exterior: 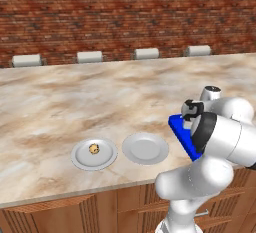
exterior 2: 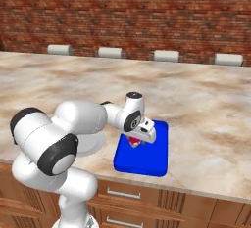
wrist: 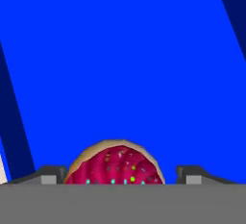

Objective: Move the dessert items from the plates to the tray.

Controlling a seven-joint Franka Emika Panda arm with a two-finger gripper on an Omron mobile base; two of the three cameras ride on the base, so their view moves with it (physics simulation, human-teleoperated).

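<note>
Cupcake [wrist: 115,165], pink with sprinkles, sat low on the blue tray [exterior 2: 154,161], between the two fingers [wrist: 49,176]. The fingers stood spread to either side with blue showing in the gaps, so they seemed to be about to close rather than letting go. In the right base view the gripper [exterior 2: 136,142] hung over the tray's far part, about eleven o'clock from its middle, likely to pick the treat up gently. On the marble surface [exterior: 100,102], the empty plate [exterior: 145,148] lay at nine o'clock from the tray. Beyond it, a second plate [exterior: 80,158] held the tan speckled treat [exterior: 94,149], not yet moved.
</note>
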